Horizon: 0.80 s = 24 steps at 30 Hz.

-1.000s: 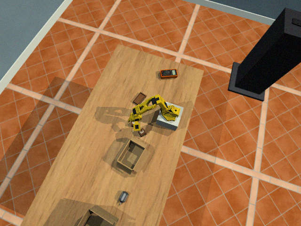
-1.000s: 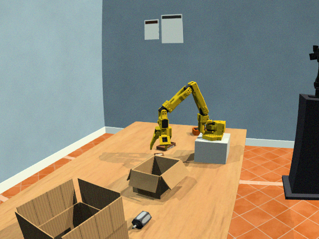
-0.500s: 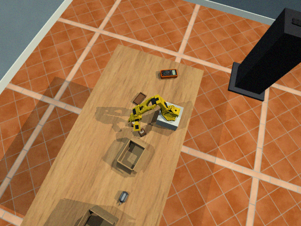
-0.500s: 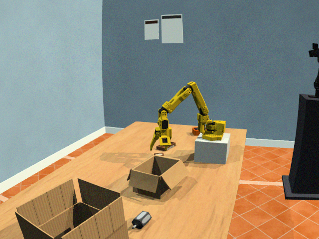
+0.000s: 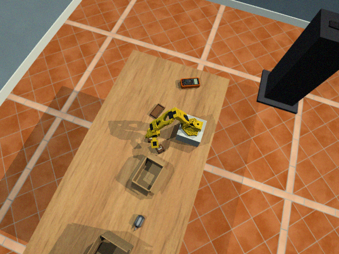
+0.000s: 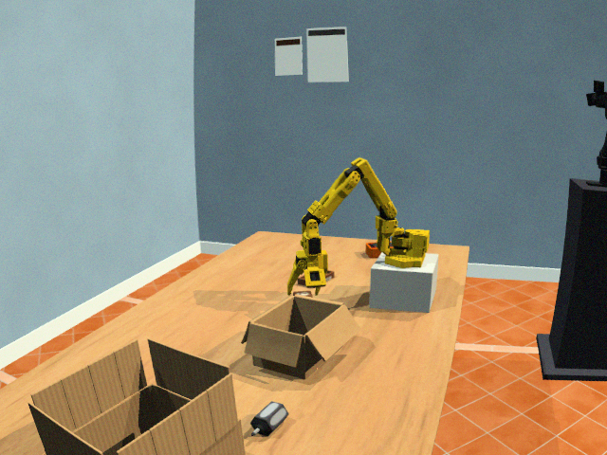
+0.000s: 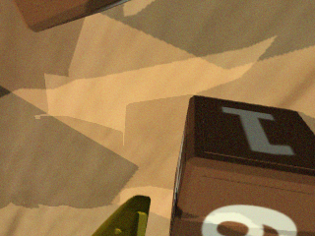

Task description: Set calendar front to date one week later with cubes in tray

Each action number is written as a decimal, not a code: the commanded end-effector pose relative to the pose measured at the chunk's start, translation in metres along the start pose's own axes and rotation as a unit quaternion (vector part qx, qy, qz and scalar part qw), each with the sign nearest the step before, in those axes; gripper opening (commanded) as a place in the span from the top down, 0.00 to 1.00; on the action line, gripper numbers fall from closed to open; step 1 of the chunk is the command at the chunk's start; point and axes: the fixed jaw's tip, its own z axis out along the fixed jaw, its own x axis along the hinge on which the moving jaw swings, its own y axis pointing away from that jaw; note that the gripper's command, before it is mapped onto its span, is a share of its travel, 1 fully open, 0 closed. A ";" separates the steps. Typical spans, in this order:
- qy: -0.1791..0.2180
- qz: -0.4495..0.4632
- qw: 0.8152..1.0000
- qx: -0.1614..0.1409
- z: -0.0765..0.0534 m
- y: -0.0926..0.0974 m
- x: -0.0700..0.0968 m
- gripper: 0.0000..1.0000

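The brown tray (image 5: 157, 110) lies on the table; no cube shows in it. One brown cube (image 5: 159, 148) lies outside it with a pale digit on top. The other cube (image 5: 149, 140) is partly hidden by my gripper. In the wrist view a near cube (image 7: 246, 182) has a 1 on its dark face and a round digit, a 6 or 9, partly cut off on a lighter face. A corner of a second cube (image 7: 64, 12) shows at the top left. My gripper (image 5: 150, 138) (image 6: 303, 291) is partly open, low over a cube, holding nothing. The month's name is not readable.
An open cardboard box (image 5: 155, 183) (image 6: 274, 350) stands close to the cubes, with a larger one (image 5: 117, 237) (image 6: 206, 411) beyond. A grey bottle-like object (image 5: 139, 221) (image 6: 269, 417) lies between them. An orange multimeter (image 5: 189, 82) (image 6: 372, 249) lies past the tray. The arm's base stands on a pale block (image 6: 399, 288).
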 end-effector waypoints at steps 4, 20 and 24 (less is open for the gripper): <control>-0.001 -0.001 1.000 0.000 0.012 0.000 0.001 0.65; -0.001 -0.001 1.000 0.000 0.022 0.001 0.002 0.65; -0.001 -0.001 1.000 0.000 0.022 0.001 0.002 0.65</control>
